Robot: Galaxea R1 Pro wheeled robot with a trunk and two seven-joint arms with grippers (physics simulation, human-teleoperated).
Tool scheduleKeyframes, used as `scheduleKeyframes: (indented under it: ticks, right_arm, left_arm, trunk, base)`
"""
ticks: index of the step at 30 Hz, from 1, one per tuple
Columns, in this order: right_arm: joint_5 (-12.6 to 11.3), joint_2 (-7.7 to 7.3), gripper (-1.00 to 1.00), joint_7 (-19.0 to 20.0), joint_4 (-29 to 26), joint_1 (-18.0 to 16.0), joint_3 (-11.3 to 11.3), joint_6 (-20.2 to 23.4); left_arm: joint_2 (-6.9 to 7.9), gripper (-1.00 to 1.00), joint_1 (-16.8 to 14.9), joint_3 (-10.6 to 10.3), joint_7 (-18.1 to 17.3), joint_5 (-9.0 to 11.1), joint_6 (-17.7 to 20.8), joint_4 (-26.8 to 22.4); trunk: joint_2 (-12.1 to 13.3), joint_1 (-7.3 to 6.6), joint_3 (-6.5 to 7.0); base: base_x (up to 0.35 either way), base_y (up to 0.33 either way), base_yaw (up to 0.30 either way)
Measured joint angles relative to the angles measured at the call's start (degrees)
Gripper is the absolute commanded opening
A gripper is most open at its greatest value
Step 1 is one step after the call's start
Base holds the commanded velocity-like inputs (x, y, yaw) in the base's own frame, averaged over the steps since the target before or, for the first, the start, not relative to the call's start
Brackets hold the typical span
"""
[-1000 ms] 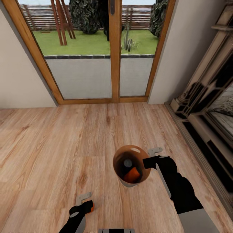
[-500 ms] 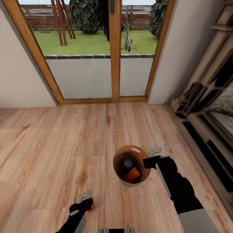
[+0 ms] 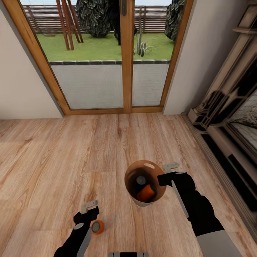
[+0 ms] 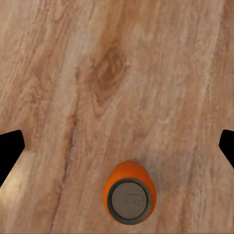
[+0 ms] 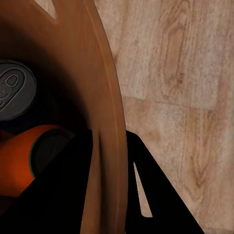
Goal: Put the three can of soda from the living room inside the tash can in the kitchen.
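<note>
Orange aluminium soda can with a grey top (image 3: 97,226) now stands upright on the light wood plank floor (image 3: 71,153), free of the left gripper (image 3: 85,210); half a second ago it sat tucked against that gripper's fingers, so it has been let go or has slipped out. In the left wrist view the can (image 4: 129,198) sits below the spread jaws, between the two dark fingertips (image 4: 9,146) and touching neither: left jaws open, empty. The right gripper (image 3: 165,174) is clamped on the rim of the round grey bin with the coppery-brown inside (image 3: 132,171); the right wrist view shows one finger inside the wall and one outside, pinching it. Inside the bin, two cans: one upright (image 5: 13,95), one lying on its side (image 5: 34,156). The bin hangs just ahead of the right jaws, unmoved over the last second. The wood-framed glass doors (image 3: 125,57) mark this as the living room. Judgement: the third can is a failed or aborted carry; it needs regrasping and dropping into the bin before the run to the kitchen.
</note>
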Motion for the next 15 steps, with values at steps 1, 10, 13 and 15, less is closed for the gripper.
scheduleKeyframes:
  ticks: [1,10,13,15]
  right_arm:
    - [0.01,0.00,-1.00,0.00,0.00,0.00,0.00,0.00]
    - [0.28,0.01,-1.00,-0.01,0.05,0.00,0.00,-0.01]
    - [0.04,0.01,-1.00,-0.01,0.02,0.00,-0.01,0.00]
    - [-0.08,0.01,-1.00,0.00,0.01,0.00,-0.07,0.00]
  left_arm:
    - [0.13,1.00,-0.02,0.00,0.00,0.00,-0.08,0.10]
    - [0.39,1.00,0.00,0.09,0.00,0.00,-0.31,0.13]
    - [0.38,1.00,0.00,0.09,0.00,0.00,-0.32,0.14]
    - [0.39,1.00,0.00,0.09,0.00,0.00,-0.32,0.17]
  trunk:
    - [0.00,0.00,0.00]
    - [0.00,0.00,0.00]
    - [0.00,0.00,0.00]
    - [0.00,0.00,0.00]
  base:
    - [0.005,0.000,0.000]
    - [0.096,0.000,0.000]
    - [0.024,0.000,0.000]
    - [0.007,0.000,0.000]
